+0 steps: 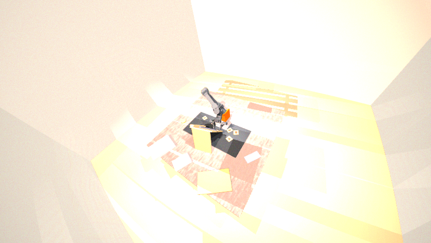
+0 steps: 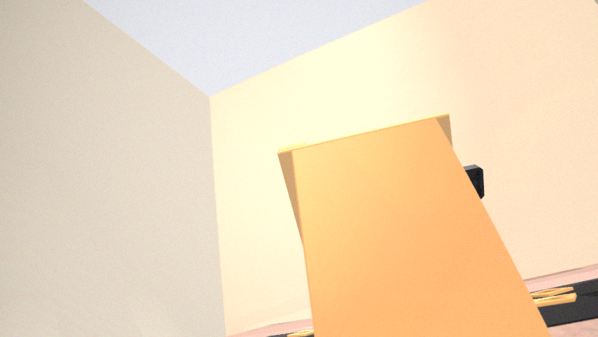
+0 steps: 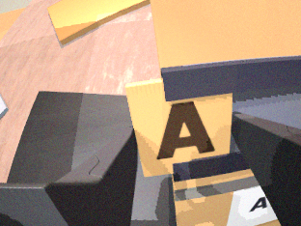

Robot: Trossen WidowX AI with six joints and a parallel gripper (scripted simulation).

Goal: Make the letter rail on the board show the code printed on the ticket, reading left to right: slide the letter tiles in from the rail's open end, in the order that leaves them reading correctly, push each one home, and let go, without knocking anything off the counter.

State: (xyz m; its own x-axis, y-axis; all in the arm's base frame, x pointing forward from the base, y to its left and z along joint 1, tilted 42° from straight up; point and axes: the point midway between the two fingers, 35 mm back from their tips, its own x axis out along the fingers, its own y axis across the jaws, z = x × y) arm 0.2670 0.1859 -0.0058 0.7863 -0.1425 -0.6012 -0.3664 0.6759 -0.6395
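Observation:
My gripper (image 1: pixel 217 126) (image 3: pixel 183 127) is shut on the letter tile A (image 3: pixel 149 127), a square pale-wood tile. In the wrist view the tile's right part lies between the rail's upper dark lip (image 3: pixel 232 81) and lower dark lip (image 3: pixel 207 166); its left part sticks out of the open end. The A reads upright there. The ticket (image 3: pixel 239 208) below the rail shows a letter A; the rest is hidden by the finger. The board (image 1: pixel 202 139) (image 2: pixel 397 217) (image 3: pixel 227 29) stands tilted; its back hides the rail in the exterior view. Letters inside the rail cannot be read.
Several loose tiles, such as one at the left (image 1: pixel 204 118) and one at the right (image 1: pixel 235 132), lie on the black mat (image 1: pixel 235 149). An orange panel (image 1: pixel 226 115) is beside the arm. White cards (image 1: pixel 252 156) (image 1: pixel 181 161) and a yellow slab (image 1: pixel 214 181) (image 3: pixel 96 16) lie nearer the counter's front edge.

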